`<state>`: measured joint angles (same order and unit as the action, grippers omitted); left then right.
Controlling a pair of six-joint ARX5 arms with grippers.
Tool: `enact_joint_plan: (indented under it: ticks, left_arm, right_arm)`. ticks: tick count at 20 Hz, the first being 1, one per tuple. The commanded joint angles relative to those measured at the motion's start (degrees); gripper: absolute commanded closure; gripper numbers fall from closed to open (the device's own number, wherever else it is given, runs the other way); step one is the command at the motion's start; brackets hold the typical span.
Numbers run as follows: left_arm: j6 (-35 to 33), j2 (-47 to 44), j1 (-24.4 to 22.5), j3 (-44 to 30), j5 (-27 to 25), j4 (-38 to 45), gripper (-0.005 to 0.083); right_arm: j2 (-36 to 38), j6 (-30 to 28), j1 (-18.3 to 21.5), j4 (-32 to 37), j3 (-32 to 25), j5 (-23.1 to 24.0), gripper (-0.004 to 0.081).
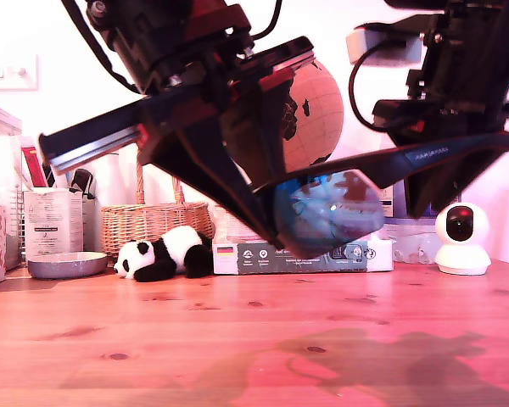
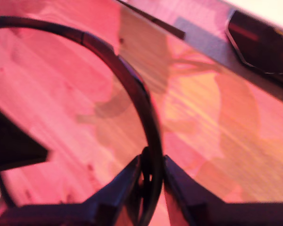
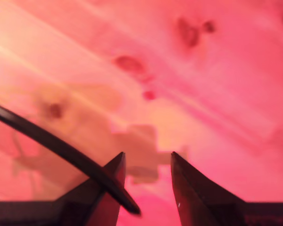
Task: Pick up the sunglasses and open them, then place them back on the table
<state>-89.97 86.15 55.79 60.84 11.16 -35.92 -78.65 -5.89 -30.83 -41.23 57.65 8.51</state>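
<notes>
Held aloft above the table, the sunglasses hang between two arms, apparently so one temple can be swung outward while the frame is kept steady. My first gripper is pinched on the frame rim, its two fingers pressed against either side of the dark curved edge, with the lens sweeping away from the jaws and the tabletop visible through it. My second gripper has its fingers spread; the thin black temple arm crosses one finger and ends just inside the gap, resting against that finger, not clamped. In the exterior view the mirrored lens sits just below the first gripper, and the lettered temple reaches toward the arm on that view's right. Judging from this, the opening step is under way, and the glasses are well clear of the wood.
</notes>
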Motion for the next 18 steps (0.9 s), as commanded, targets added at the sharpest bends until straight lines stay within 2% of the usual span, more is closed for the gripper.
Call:
enact_joint_plan:
  ticks: [1, 6, 10, 13, 14, 16, 18]
  left_arm:
    - [-0.07, -0.72, 0.26, -0.72, -0.20, -1.44, 0.0795]
    - [-0.07, -0.72, 0.26, -0.72, -2.75, -4.63, 0.0795]
    - [0.72, -0.70, 0.20, -0.72, -3.10, -5.92, 0.0795]
    - [6.80, -0.61, -0.35, -0.72, -3.06, -5.86, 0.0795]
    - [11.17, -0.42, -0.74, -0.72, -3.08, -5.53, 0.0795]
    - [18.25, 0.52, -1.03, -0.72, -3.10, -4.83, 0.0795]
    - [24.65, 2.08, -1.09, -0.72, -3.28, -4.46, 0.0795]
  right_arm:
    - [-0.46, -1.09, 0.46, 0.02, 2.29, 1.68, 0.0500]
    - [-0.46, -5.11, 0.77, -1.84, 6.16, 6.62, 0.0500]
    - [-0.46, -4.09, 0.96, -8.13, 7.74, 6.64, 0.0500]
    - [-0.46, 2.36, 1.01, -15.17, 7.89, 6.38, 0.0500]
    - [-0.46, 4.31, 1.01, -16.90, 7.89, 6.14, 0.0500]
    - [0.13, 8.76, 0.98, -18.32, 7.91, 5.60, 0.0500]
    - [1.49, 10.10, 0.98, -18.08, 7.98, 5.53, 0.0508]
